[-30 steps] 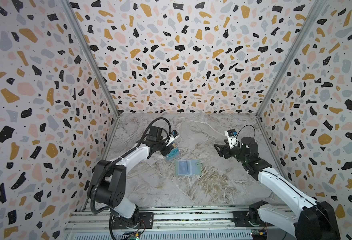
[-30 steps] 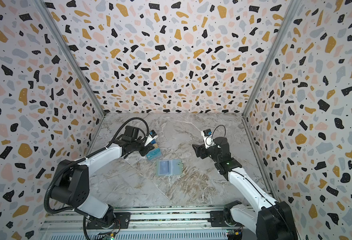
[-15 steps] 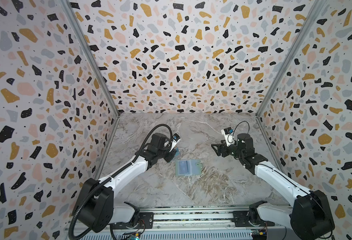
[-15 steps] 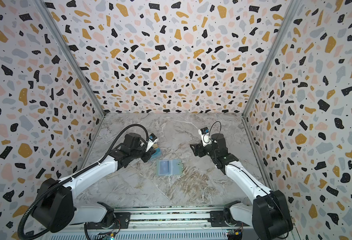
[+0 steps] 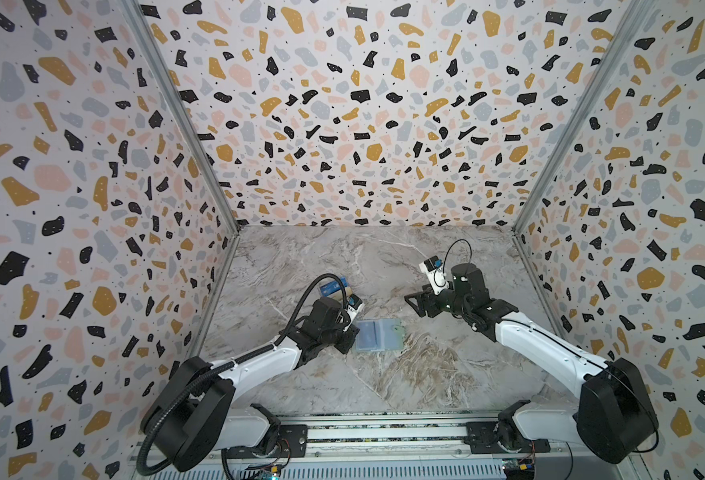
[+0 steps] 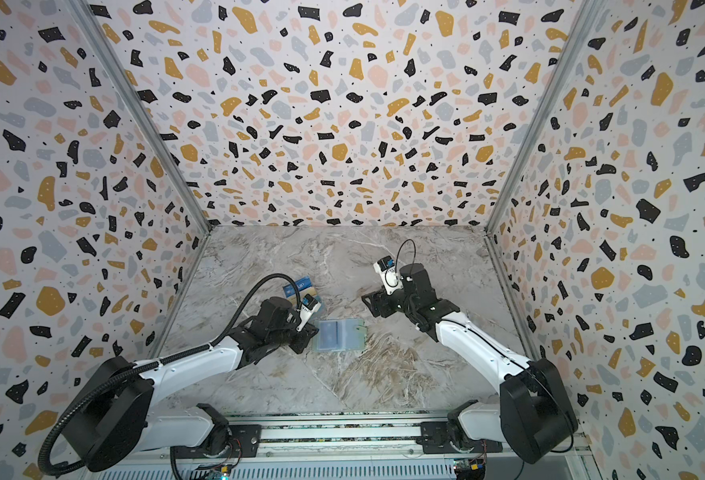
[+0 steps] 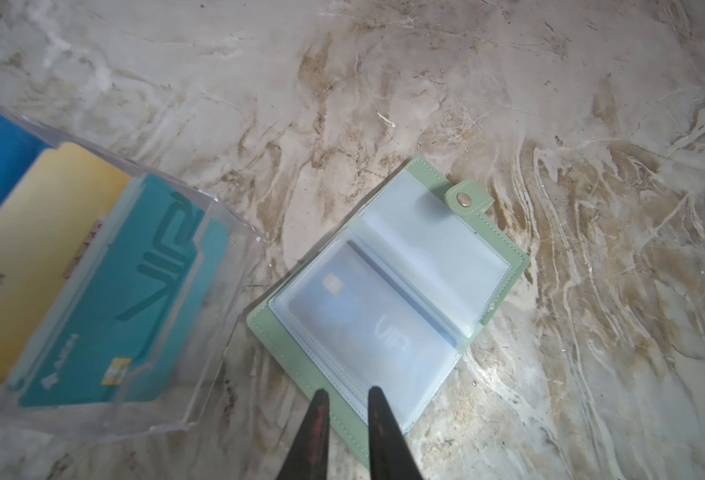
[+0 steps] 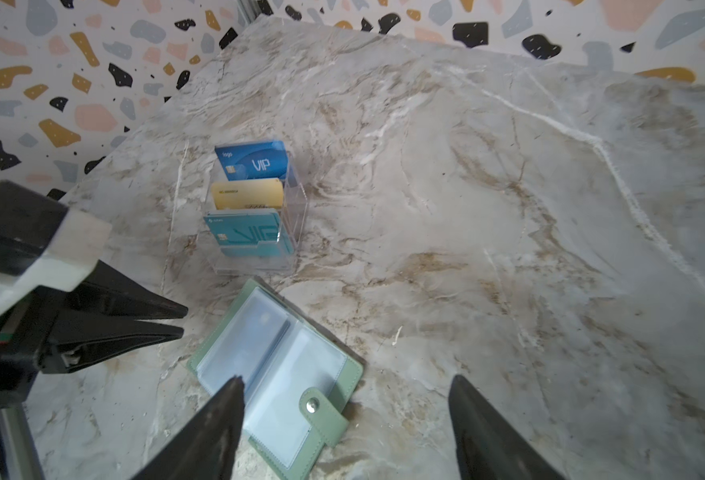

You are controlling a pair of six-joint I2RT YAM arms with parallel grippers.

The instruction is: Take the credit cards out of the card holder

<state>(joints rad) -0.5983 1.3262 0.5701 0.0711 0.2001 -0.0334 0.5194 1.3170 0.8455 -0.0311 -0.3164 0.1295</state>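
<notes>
Clearly, the left arm is the nearer one. The card holder [image 7: 388, 291] lies open and flat on the table [image 7: 509, 104], and the left tool [image 7: 348, 395] stands over the outer edge of its page that has a card in it. The two fingers [image 7: 317, 428] are almost pressed together, with only a narrow slit between them, and I see nothing pinched there.

Inside the clear sleeve of that page there is one bluish card [image 7: 363, 320] with pale "VIP" letters. Its long axis runs parallel to the fold of the holder, so it lies slanted across the line in which the left tool points. On which side the sleeve opens, I cannot tell.

The right tool [image 8: 346, 380] is spread wide and empty; in both top views it hangs well apart, on the side of the snap tab [image 8: 321, 415].

Just beside the holder, the clear stand [image 8: 297, 208] carries three other cards: blue, tan-gold and teal.

I think the coming pull belongs to the left tool.
</notes>
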